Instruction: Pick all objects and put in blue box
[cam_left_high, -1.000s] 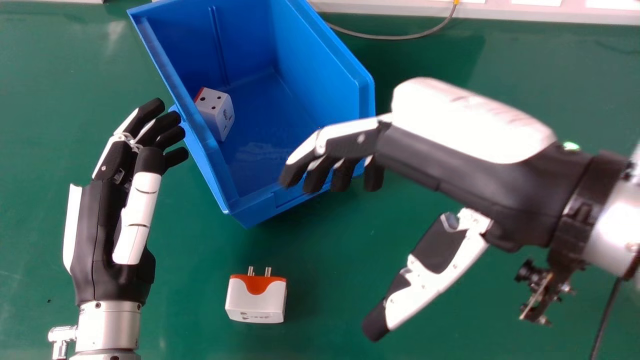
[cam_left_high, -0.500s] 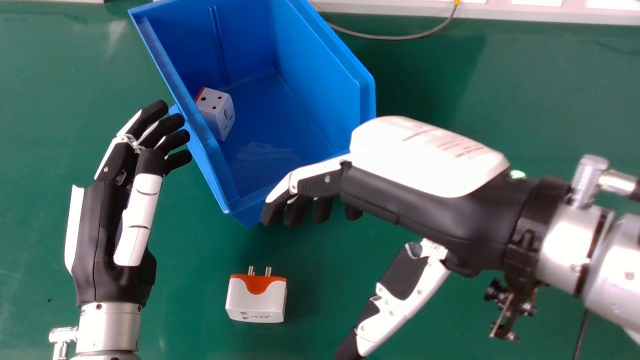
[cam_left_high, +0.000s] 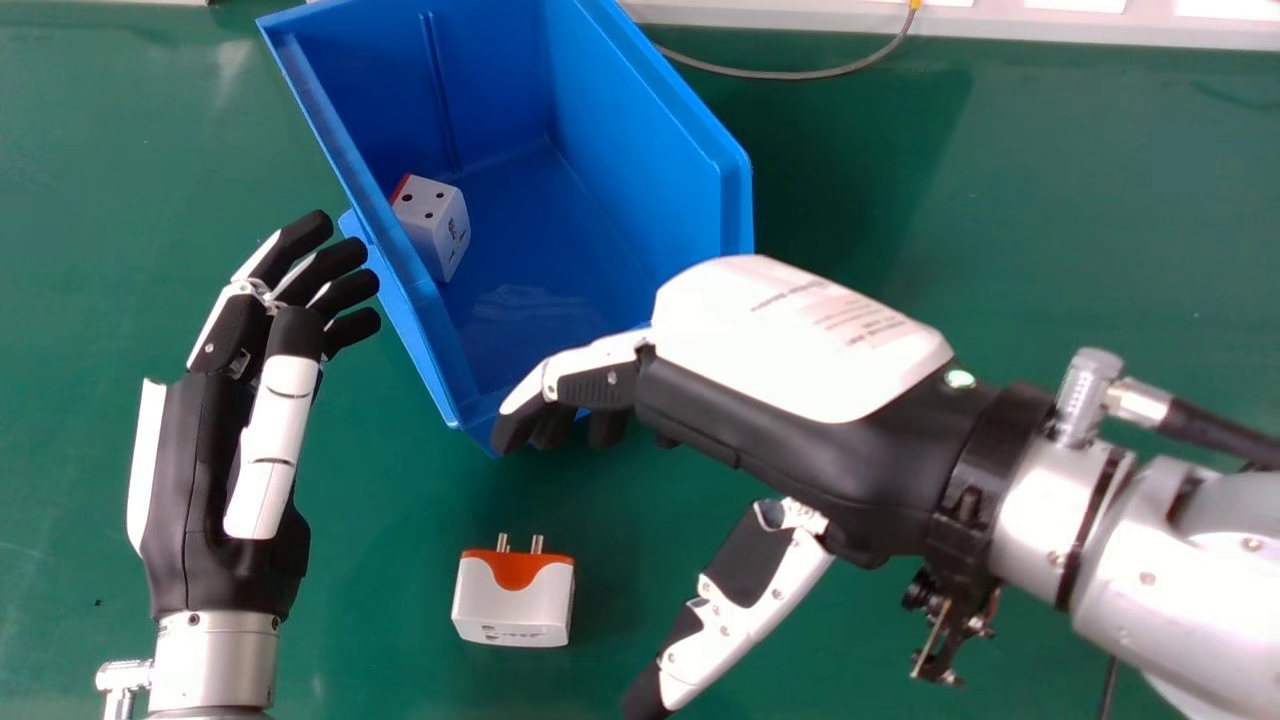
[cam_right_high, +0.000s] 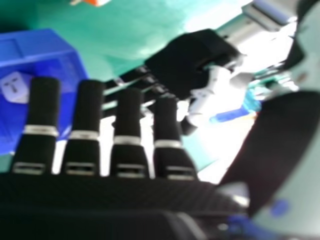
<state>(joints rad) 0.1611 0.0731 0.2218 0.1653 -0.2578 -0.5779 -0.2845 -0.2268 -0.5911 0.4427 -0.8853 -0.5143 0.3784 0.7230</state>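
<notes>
Head view: nearest on the green table (cam_left_high: 380, 620), the near adapter (cam_left_high: 512, 605), white with an orange end, lies outside the box, its metal pins turned toward the box. To its left is the left hand (cam_left_high: 210, 470), fingers loosely extended and holding nothing, fingertips just beside the box's left wall; whether they touch it I cannot tell. To the adapter's right and a bit farther off is the right hand (cam_left_high: 800, 350), open and empty, thumb spread wide, fingers gently bent and overlapping the box's near edge in this view. Beyond, the blue box (cam_left_high: 560, 240) sits at a slant, with the other adapter (cam_left_high: 432, 228) inside against its left wall. Past it, a grey cable (cam_left_high: 780, 75) curves beside a pale strip (cam_left_high: 800, 12). Right hand view: its fingers lie before the box, the left hand beyond them.
</notes>
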